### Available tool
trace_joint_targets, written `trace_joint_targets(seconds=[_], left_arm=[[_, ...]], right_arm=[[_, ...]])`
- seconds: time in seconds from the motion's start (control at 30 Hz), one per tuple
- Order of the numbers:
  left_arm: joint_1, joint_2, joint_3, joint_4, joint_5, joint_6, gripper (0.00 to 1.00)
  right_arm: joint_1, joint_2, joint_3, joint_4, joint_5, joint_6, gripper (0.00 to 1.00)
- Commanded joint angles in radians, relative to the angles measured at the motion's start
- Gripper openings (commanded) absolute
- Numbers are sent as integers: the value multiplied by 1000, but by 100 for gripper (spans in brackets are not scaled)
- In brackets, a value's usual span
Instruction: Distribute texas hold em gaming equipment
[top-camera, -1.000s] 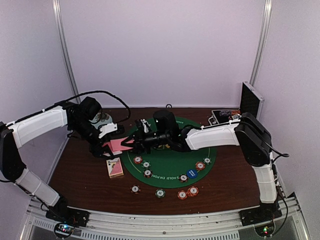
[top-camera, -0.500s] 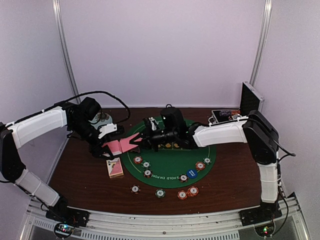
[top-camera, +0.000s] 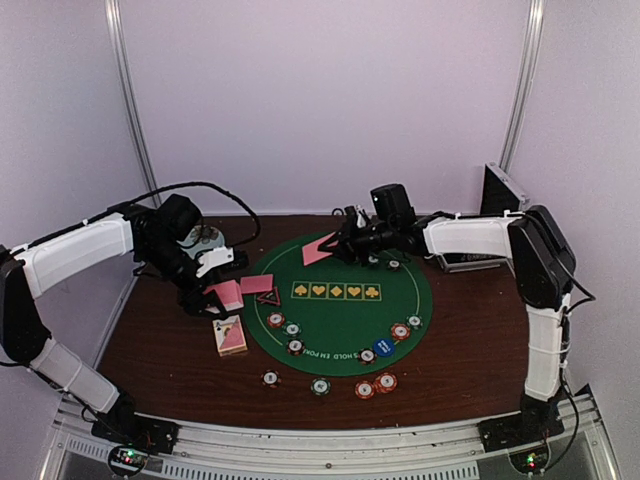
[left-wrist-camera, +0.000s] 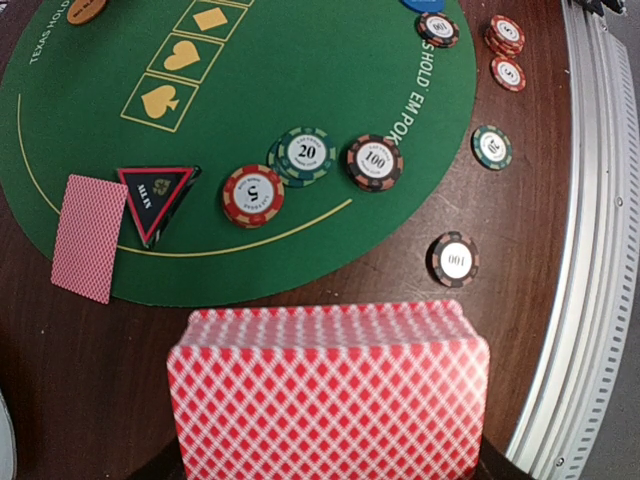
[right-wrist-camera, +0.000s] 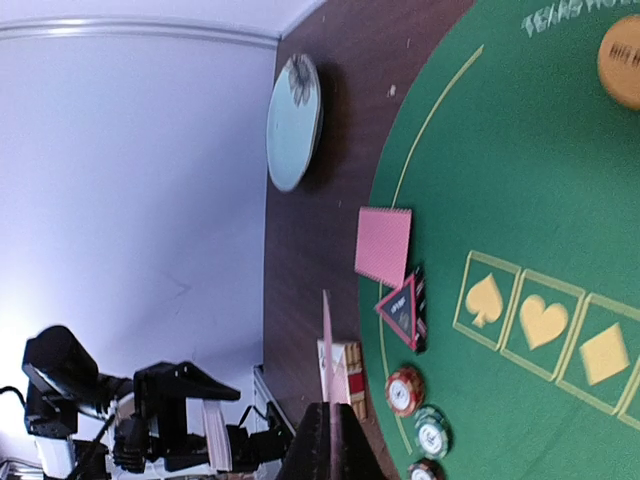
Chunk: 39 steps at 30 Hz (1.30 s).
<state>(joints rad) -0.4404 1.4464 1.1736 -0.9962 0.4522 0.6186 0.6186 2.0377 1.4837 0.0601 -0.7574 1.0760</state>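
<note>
The left claw (top-camera: 210, 292) is clamped on the deck (left-wrist-camera: 330, 390) of pink-backed cards and holds it over the bare wood by the left edge of the mat (top-camera: 400, 300). In its wrist view the deck fills the lower frame, backs up, and hides nearly all of the fingers. The right claw (top-camera: 338, 243) is pinched together on one card (top-camera: 318, 250), raised over the far left part of the mat. Its wrist view shows that card edge-on, a thin pink line rising from between the fingers (right-wrist-camera: 305, 460).

A second card (left-wrist-camera: 90, 237) lies back up across the mat's left rim, partly on wood, just beside the triangle marker (left-wrist-camera: 157, 198). A red chip (left-wrist-camera: 253, 195), a green chip (left-wrist-camera: 305, 153) and a dark chip (left-wrist-camera: 375, 162) sit in a row on the mat next to the marker. Another chip (left-wrist-camera: 453, 259) lies off the mat on the wood. The orange disc (right-wrist-camera: 622, 62) rests on the far part of the mat and the blue disc (top-camera: 383, 347) on the near part. A card box (top-camera: 230, 335) lies on the wood near the left claw, and a plate (right-wrist-camera: 293, 120) sits in the far left corner
</note>
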Motion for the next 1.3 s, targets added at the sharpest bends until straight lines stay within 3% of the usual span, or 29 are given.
trace_joint_targets(seconds=[0.0, 0.33, 0.7, 0.8, 0.97, 1.27], left_arm=[[-3, -26, 6, 15, 17, 11, 0], [-3, -36, 8, 12, 22, 8, 0], [-3, -40, 1, 10, 28, 4, 0], [-3, -42, -2, 7, 30, 2, 0], [-3, -47, -8, 5, 32, 4, 0], [-3, -54, -10, 3, 34, 0, 0]], right_arm=[[-87, 60, 162, -231, 59, -185, 5], [-193, 315, 511, -461, 143, -293, 7], [-197, 468, 681, -476, 156, -280, 12], [-197, 485, 703, -493, 168, -294, 20], [-194, 464, 711, -558, 220, -355, 45], [-202, 378, 725, -657, 308, -452, 60]])
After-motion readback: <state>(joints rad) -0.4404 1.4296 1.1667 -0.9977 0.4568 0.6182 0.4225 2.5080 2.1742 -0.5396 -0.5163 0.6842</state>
